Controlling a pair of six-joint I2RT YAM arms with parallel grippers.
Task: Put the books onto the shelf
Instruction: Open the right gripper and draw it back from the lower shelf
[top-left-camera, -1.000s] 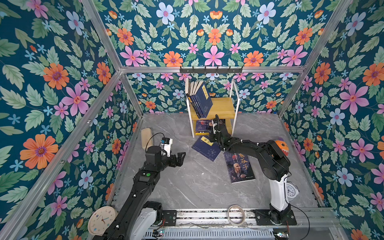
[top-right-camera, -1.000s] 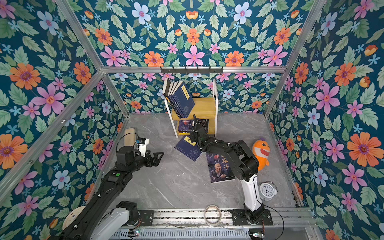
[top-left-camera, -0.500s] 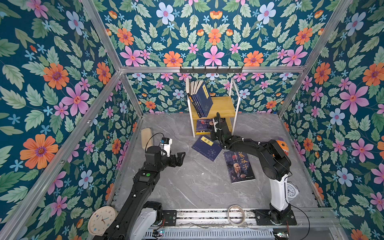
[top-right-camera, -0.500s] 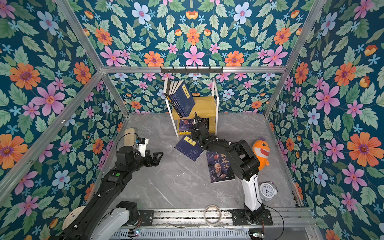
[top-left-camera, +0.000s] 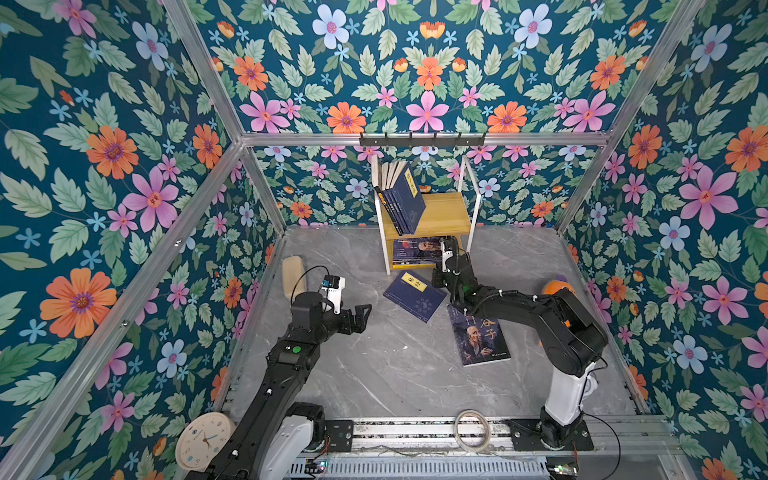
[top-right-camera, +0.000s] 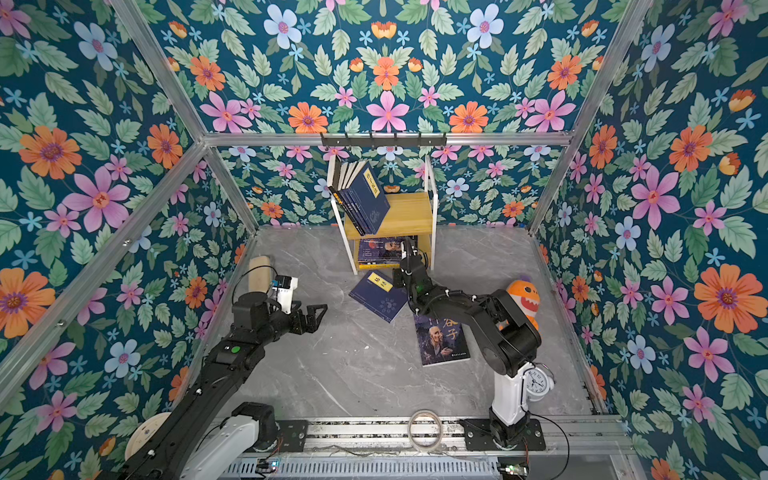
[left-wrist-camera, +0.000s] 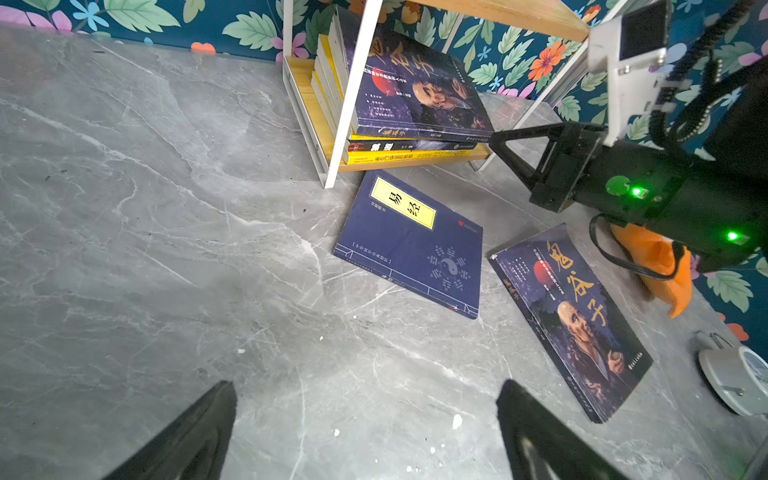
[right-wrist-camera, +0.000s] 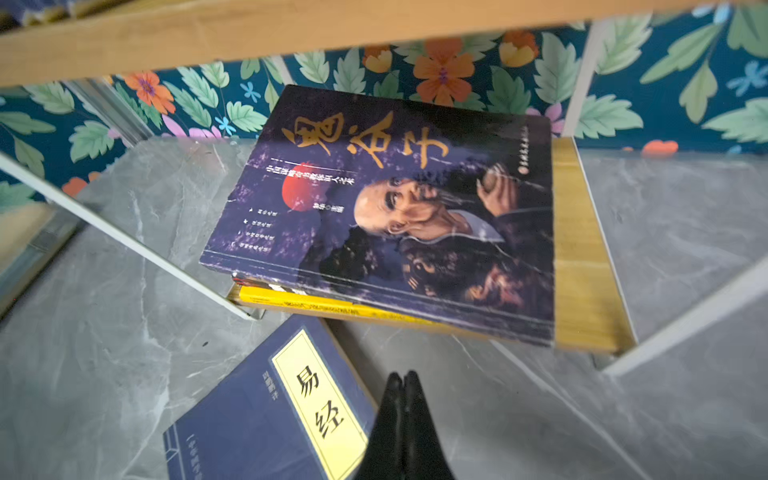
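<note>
The shelf stands at the back wall. Navy books lean on its top board. On the lower board lies a stack topped by an old-man portrait book. Two books lie on the floor in front: a navy one with a yellow label and a portrait one. My right gripper is shut and empty, just in front of the lower board beside the navy floor book. My left gripper hovers open over bare floor at the left.
An orange plush toy and a white alarm clock sit by the right arm's base. A beige block lies on the floor near the left wall. A round wooden clock and a tape ring lie at the front rail. A black hook rail hangs above the shelf.
My right gripper has shifted slightly to the right at the lower board, staying shut. The left arm and the floor books have not moved.
</note>
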